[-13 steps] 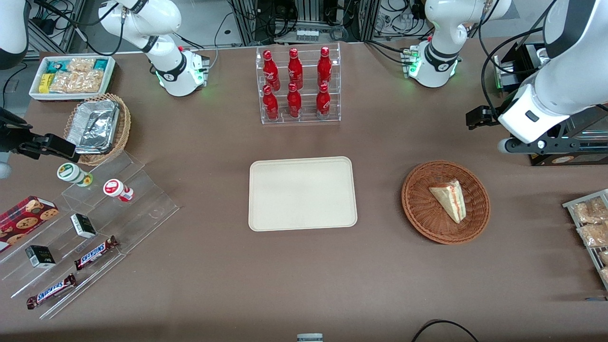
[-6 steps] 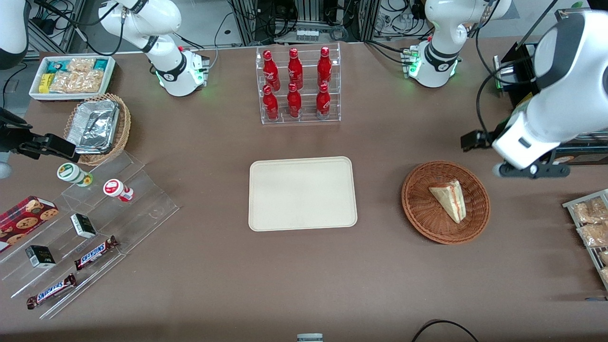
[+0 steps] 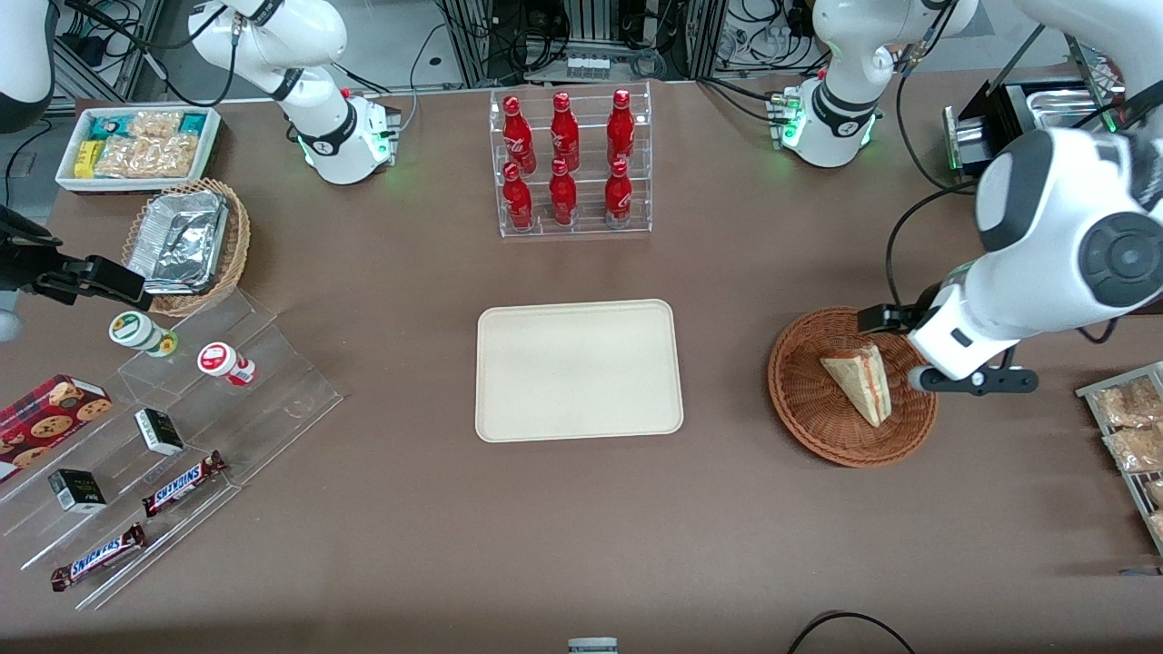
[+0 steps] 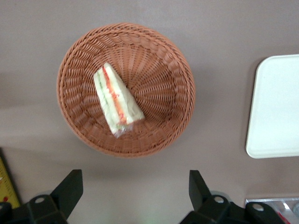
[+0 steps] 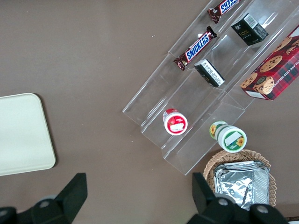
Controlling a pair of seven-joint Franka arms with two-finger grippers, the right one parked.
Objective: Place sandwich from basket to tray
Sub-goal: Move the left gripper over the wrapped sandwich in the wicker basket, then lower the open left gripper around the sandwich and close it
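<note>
The wrapped sandwich (image 3: 858, 382) lies flat in the reddish-brown wicker basket (image 3: 804, 395), a little off the basket's middle toward the working arm's end, its red and green filling edge showing. The left gripper (image 4: 135, 193) hangs above the basket's rim on that same side, apart from the wedge, with its jaws spread wide and holding nothing; that spread looks meant to straddle the wedge on the way down. The cream tray (image 3: 509, 418) sits bare on the brown worktop (image 3: 581, 536), near the basket toward the parked arm's end, so the carry should be short. Pickup is not yet begun.
</note>
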